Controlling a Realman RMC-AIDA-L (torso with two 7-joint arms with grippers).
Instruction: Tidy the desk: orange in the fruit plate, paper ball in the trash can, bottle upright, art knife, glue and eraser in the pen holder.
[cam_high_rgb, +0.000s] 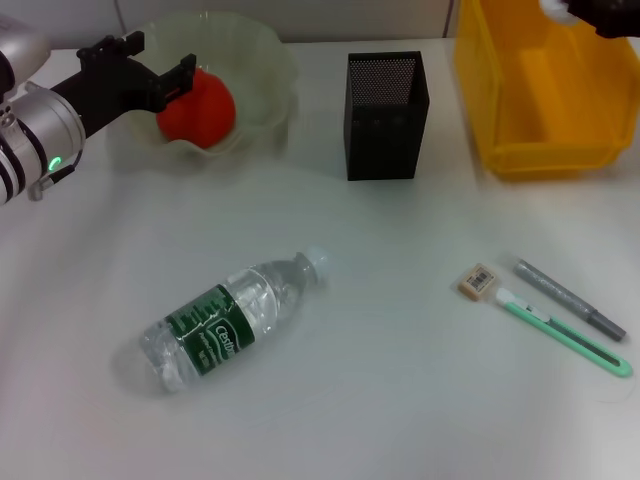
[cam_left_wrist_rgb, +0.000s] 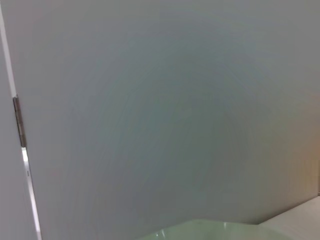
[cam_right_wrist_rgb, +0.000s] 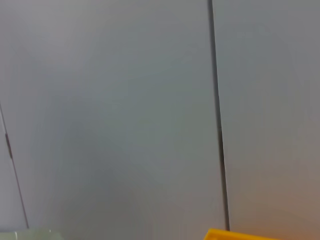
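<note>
On the desk, nearest, the bottle lies on its side; right of it lie the eraser, art knife and glue. Farther back, the left end effector, fingers spread, flanks the orange in the fruit plate, beside the pen holder. The right end effector hovers over the trash can, grip unclear.

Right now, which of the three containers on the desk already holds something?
The pale fruit plate: the orange sits inside. The black mesh pen holder and yellow bin look empty.
</note>
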